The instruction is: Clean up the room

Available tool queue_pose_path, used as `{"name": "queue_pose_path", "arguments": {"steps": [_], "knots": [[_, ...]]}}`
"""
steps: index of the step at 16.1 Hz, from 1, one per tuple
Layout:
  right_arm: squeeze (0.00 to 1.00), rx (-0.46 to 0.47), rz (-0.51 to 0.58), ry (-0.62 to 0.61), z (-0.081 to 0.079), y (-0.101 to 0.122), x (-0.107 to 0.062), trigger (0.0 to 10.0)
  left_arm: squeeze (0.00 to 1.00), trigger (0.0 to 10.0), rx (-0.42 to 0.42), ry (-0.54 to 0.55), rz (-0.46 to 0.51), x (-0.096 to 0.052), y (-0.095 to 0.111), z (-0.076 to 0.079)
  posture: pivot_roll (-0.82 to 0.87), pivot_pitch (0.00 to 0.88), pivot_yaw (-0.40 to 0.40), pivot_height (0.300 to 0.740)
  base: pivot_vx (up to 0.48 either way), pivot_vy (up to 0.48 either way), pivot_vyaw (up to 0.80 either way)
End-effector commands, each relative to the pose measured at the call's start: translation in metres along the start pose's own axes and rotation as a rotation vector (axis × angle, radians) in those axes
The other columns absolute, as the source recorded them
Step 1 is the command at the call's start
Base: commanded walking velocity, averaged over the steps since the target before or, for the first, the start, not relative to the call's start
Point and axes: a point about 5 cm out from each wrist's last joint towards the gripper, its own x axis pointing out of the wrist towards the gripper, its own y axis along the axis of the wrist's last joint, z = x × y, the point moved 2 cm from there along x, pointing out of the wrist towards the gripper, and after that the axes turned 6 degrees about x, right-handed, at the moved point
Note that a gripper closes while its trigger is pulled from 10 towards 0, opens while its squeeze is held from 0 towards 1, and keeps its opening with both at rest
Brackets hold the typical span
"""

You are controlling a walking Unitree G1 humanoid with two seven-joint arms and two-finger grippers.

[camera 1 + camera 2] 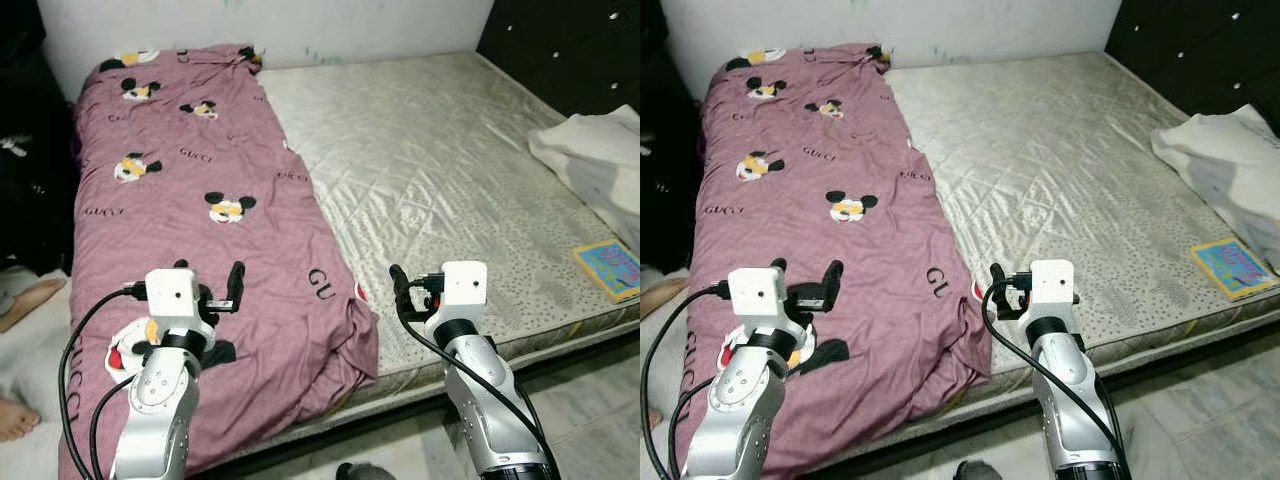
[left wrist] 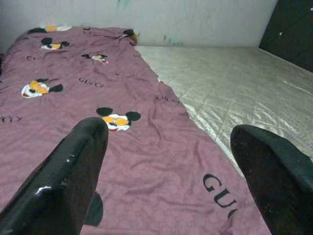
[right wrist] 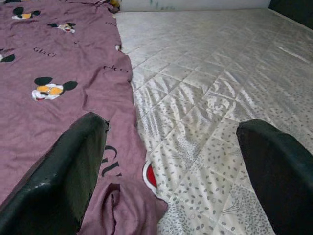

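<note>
Left gripper hovers over the mauve cartoon-mouse printed bedsheet, fingers spread wide, nothing held. Sheet covers only the left strip of the quilted beige mattress, near corner bunched at the bed edge. Right gripper just beside that bunched corner, also wide open and empty. My read: pinch the sheet's long edge with both, pull rightward evenly, low over the mattress. Far right: crumpled white cloth, small colourful book.

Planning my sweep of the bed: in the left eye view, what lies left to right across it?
A person's bare feet on the floor → purple blanket → bare mattress → white cloth, with a colourful book below it.
</note>
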Motion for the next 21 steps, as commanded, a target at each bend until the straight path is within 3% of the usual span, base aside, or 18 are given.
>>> {"name": "queue_pose_path", "arguments": {"steps": [1, 7, 16, 21], "knots": [[0.0, -0.006, 0.005, 0.003, 0.0, 0.002, -0.001, 10.0, 0.0, 10.0, 0.011, -0.001, -0.011, 0.0, -0.001, 0.0, -0.04, 0.135, -0.02, 0.662, 0.0, 0.0, 0.0], [0.0, -0.017, 0.005, 0.01, 0.0, 0.003, 0.002, 10.0, 0.0, 10.0, 0.009, 0.002, -0.004, 0.004, 0.001, 0.001, -0.04, 0.135, -0.023, 0.583, 0.0, 0.0, 0.0], [0.0, -0.041, -0.022, 0.058, -0.005, -0.001, 0.007, 10.0, 0.0, 10.0, -0.004, 0.022, 0.005, 0.008, 0.004, 0.003, -0.04, 0.142, -0.031, 0.578, 0.0, 0.0, 0.0], [0.0, -0.044, -0.03, 0.069, -0.006, -0.003, 0.009, 10.0, 0.0, 10.0, -0.001, 0.031, 0.006, 0.01, 0.004, 0.002, -0.04, 0.141, -0.031, 0.513, 0.0, 0.0, 0.0]]}}
